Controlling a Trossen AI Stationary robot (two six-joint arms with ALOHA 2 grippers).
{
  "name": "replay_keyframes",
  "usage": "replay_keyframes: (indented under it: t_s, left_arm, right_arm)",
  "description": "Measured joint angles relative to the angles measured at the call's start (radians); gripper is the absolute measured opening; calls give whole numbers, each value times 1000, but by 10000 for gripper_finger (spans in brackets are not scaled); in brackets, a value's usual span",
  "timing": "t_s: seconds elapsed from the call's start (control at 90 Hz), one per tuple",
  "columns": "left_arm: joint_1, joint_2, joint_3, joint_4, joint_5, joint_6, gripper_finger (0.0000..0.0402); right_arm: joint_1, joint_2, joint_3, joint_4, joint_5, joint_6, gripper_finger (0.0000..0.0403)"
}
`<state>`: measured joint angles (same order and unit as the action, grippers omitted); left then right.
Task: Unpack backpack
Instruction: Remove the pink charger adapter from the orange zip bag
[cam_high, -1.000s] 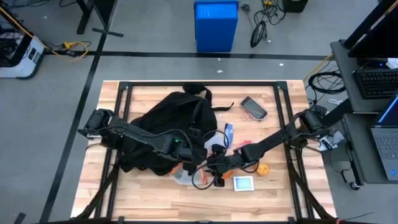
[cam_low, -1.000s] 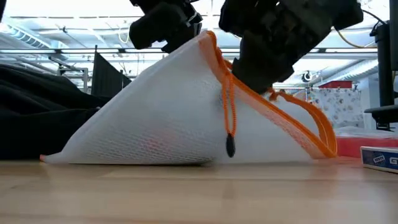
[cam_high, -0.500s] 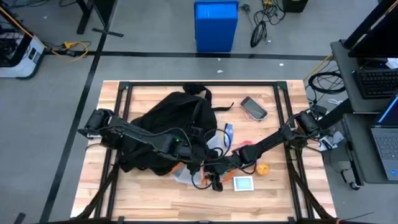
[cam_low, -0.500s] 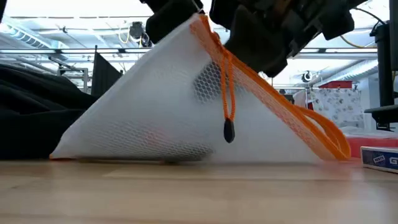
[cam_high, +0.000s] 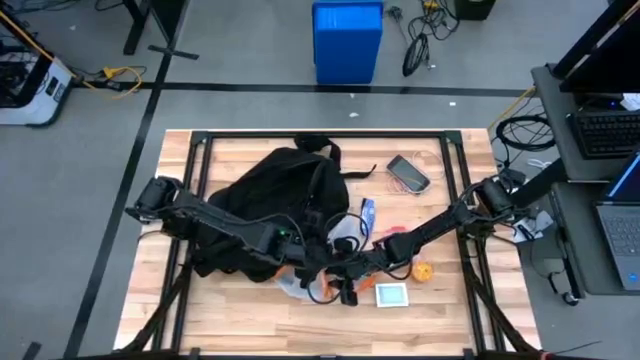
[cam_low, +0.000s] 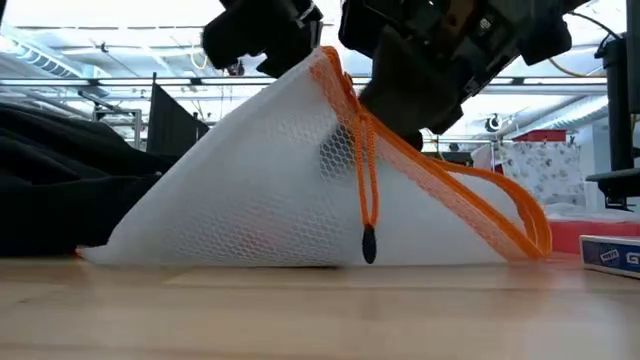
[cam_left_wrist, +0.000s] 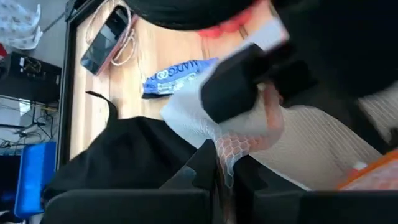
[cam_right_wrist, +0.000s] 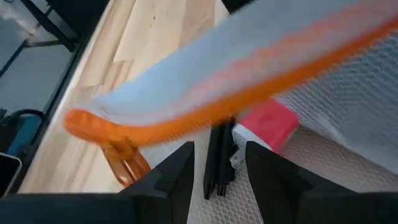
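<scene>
The backpack (cam_high: 270, 205) lies on the left half of the table (cam_high: 440, 310), toward the far edge, with its long axis running from the far edge to the near left corner. Just beside it, near the middle of the front edge, both arms meet over a white mesh pouch (cam_low: 270, 195) with an orange zipper edge (cam_low: 440, 170). The left gripper (cam_left_wrist: 225, 163) is closed narrowly on a fold of the mesh and holds one side of the pouch up, so that it stands like a tent on the wood. The right gripper (cam_right_wrist: 217, 163) has its fingers spread inside the pouch, past the orange edge, and I cannot tell if they really press on it. Inside the pouch a pink block (cam_right_wrist: 266, 126) is visible through the net. The pouch seems already out of the backpack, and the backpack lies behind the left gripper, so the left arm is the nearer one to return to it. The orange pull cord (cam_low: 366, 190) hangs down freely toward the table. A phone (cam_high: 408, 172) lies well apart from the pouch, and a small card lies right beside the pouch.
</scene>
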<state>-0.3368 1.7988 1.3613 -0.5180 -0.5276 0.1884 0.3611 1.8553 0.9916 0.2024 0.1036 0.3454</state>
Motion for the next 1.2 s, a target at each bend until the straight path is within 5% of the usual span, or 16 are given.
replay_keyframes:
  t_s: [0.444,0.7,1.2]
  left_arm:
    - [-98,-9,0,-53,-81,-93,138]
    - [-181,-53,2,-36,-51,-213,144]
    - [-277,-46,2,169,1,-393,144]
  right_arm:
    - [39,-121,0,-162,61,-61,130]
    - [60,-240,0,-279,311,-119,130]
    - [86,-256,0,-466,480,-206,130]
